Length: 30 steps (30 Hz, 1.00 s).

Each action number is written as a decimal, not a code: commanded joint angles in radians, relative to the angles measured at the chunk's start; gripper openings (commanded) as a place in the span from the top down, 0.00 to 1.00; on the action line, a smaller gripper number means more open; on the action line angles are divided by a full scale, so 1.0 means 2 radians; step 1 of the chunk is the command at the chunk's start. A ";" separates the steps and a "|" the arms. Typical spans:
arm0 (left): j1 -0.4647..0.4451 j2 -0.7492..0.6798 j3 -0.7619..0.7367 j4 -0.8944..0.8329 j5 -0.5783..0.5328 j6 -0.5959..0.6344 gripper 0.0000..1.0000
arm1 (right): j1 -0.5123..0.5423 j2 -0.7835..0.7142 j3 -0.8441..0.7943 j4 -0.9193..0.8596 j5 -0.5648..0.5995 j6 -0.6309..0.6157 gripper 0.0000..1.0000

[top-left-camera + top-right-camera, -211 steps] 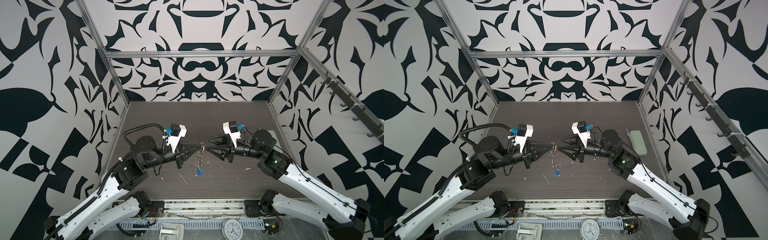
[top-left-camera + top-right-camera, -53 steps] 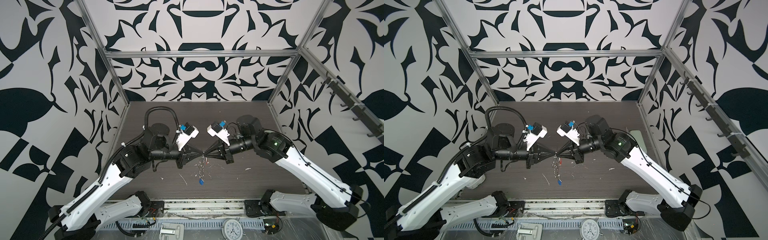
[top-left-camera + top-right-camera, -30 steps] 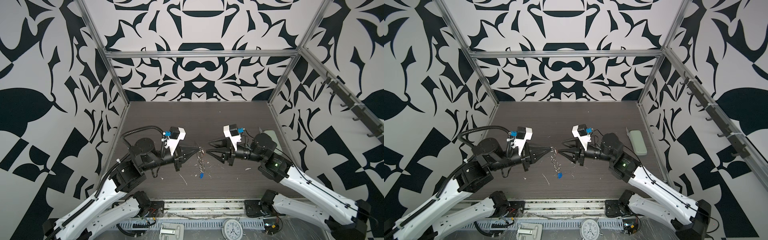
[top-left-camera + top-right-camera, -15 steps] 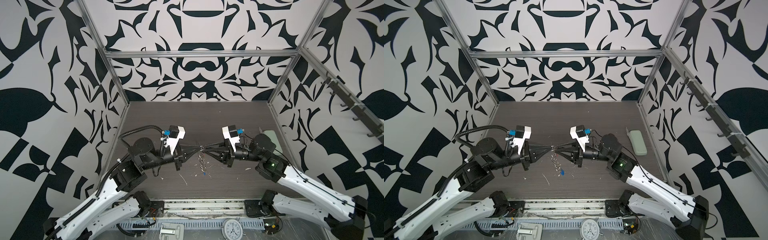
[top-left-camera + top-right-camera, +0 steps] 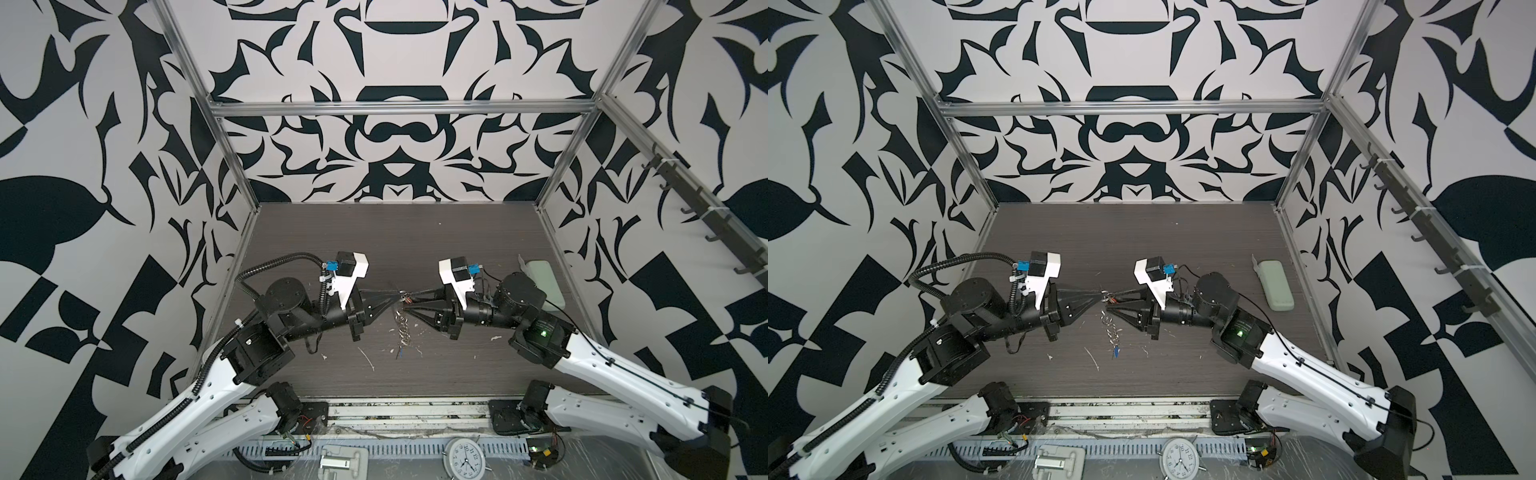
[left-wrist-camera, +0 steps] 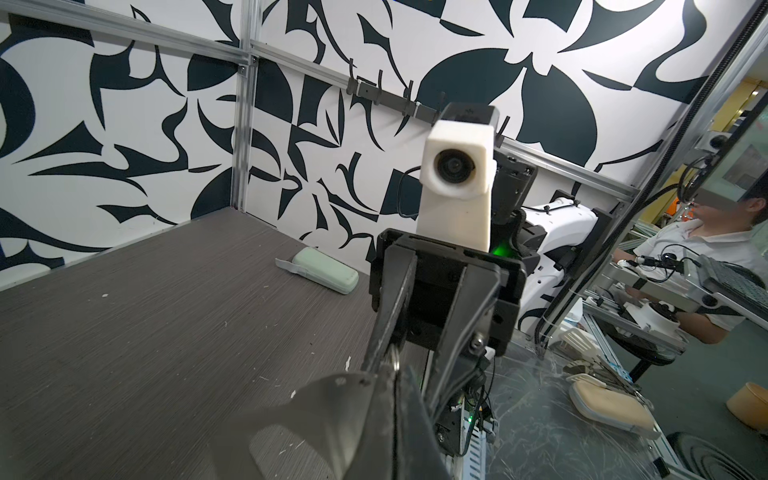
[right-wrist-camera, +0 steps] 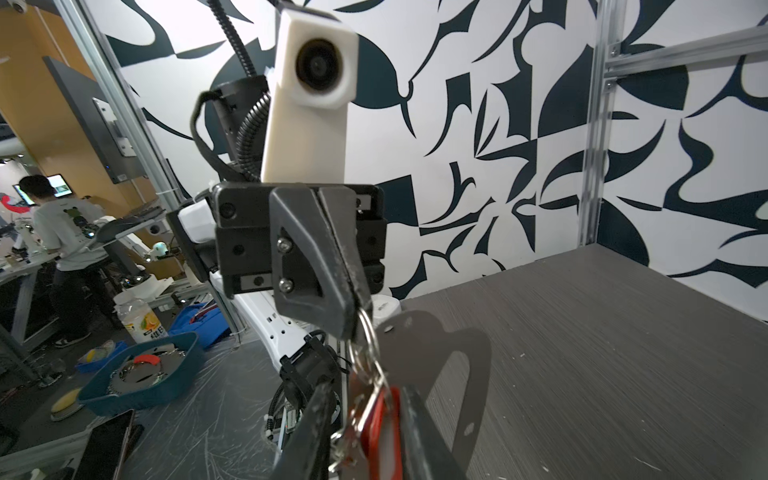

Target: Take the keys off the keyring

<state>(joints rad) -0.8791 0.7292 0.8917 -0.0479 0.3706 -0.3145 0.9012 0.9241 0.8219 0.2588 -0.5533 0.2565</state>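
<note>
The keyring (image 5: 402, 328) hangs as a short chain of silver rings above the dark table, in both top views (image 5: 1111, 328). My left gripper (image 5: 397, 296) is shut on its top ring (image 7: 365, 328), which the left wrist view shows pinched at the gripper (image 6: 392, 372) tips. One of the keys, with a red tag (image 7: 380, 419), sits between my right gripper's (image 7: 365, 390) fingers, which have not yet closed on it. In a top view the right gripper (image 5: 405, 302) meets the left tip to tip. The key with a blue tag (image 5: 400, 353) dangles at the chain's bottom end.
A pale-green oblong case (image 5: 542, 278) lies by the right wall, behind my right arm. Small white scraps (image 5: 368, 357) dot the table near the front. A clock (image 5: 461, 455) lies beyond the front rail. Patterned walls close in three sides.
My right gripper has moved left to the top of the chain and closed in around the red-tagged key. The left gripper stays shut on the ring, hardly moved.
</note>
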 commanded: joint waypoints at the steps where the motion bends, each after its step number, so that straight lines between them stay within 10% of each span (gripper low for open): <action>1: -0.001 -0.010 0.001 0.021 -0.001 -0.002 1.00 | 0.003 -0.010 -0.001 0.010 0.020 -0.006 0.74; 12: -0.001 -0.012 -0.005 0.031 -0.008 -0.008 1.00 | 0.003 -0.010 0.003 -0.001 0.022 -0.014 1.00; 30: -0.001 -0.020 -0.026 0.079 -0.048 -0.040 1.00 | 0.081 0.007 0.024 -0.120 0.115 -0.131 1.00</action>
<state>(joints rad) -0.8837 0.7078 0.8398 0.0021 0.3065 -0.3893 1.0401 0.9291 0.8509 0.0914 -0.3042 0.0391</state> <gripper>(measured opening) 0.041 0.065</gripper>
